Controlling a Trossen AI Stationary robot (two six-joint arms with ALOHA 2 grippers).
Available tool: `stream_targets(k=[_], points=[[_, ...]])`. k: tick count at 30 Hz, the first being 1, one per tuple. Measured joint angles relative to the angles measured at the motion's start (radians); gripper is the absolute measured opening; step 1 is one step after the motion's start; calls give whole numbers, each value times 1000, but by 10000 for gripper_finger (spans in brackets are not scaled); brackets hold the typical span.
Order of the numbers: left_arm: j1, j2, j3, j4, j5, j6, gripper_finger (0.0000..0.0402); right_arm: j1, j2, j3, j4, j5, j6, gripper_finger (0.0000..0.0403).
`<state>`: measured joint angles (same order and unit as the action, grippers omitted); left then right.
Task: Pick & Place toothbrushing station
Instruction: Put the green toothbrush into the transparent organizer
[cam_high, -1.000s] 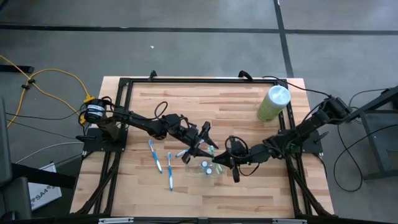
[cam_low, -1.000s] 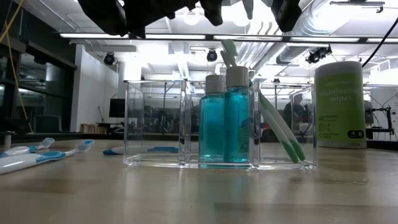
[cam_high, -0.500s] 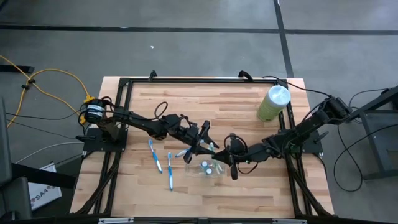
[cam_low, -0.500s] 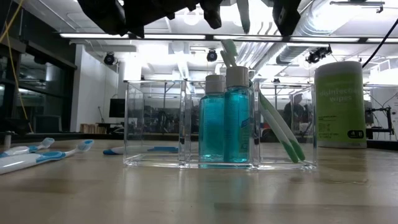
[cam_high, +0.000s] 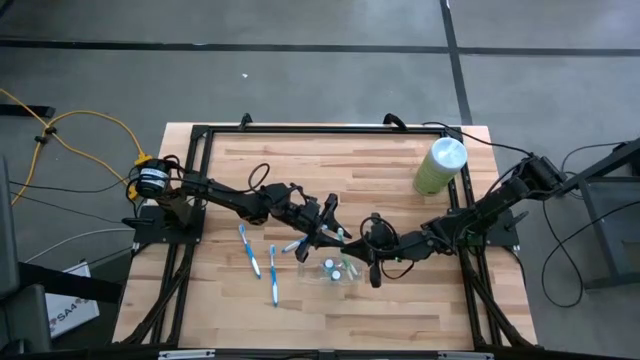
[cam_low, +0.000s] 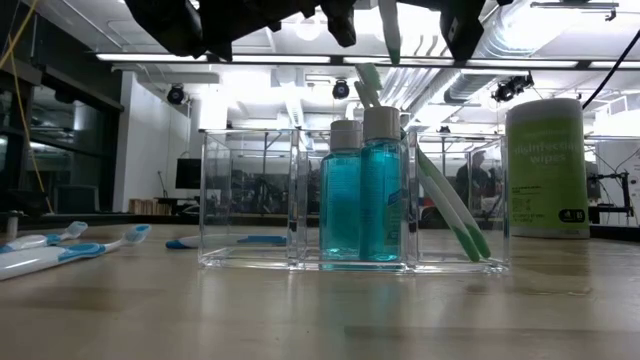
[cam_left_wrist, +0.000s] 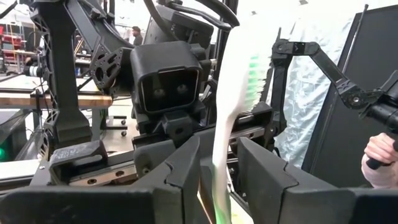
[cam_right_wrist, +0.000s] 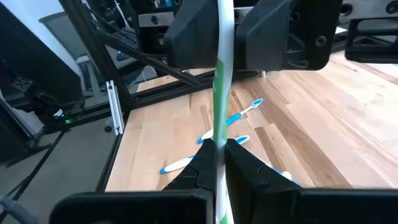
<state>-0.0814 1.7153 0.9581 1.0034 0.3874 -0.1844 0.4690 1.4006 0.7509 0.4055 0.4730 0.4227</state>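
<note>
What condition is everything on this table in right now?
Held toothbrush: upright, pinched by right end effector above the tray.
Left end effector: at the same toothbrush.
Tray: upright on the table, partly filled.
Bottles: capped, standing in tray.
Blue toothbrushes: lying flat on table.
Wipes canister: upright, closed.

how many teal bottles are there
2. Both teal bottles stand side by side in the middle compartment of the clear tray, seen from table height; from above they show as two white caps.

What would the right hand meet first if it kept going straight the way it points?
Probably the left hand: it sits directly ahead, its fingers open around the same green toothbrush the right hand holds. Depth between them is unclear.
</note>
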Motion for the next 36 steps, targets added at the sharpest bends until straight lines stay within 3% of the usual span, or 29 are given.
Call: stream_targets(k=[11,15,20,26,36], points=[[0,-6,1,8,-46,17,97,0,0,0,-6,26,2,5],[0,-6,1,8,-52,19,74,0,0,0,-7,26,2,5],[0,-6,1,8,-51,19,15,0,0,0,-8,26,2,5],[0,-6,1,8,-49,35,8,0,0,0,-8,26,2,7],[0,-6,1,7,-21,37,6,0,0,0,-6,-1,24,73]])
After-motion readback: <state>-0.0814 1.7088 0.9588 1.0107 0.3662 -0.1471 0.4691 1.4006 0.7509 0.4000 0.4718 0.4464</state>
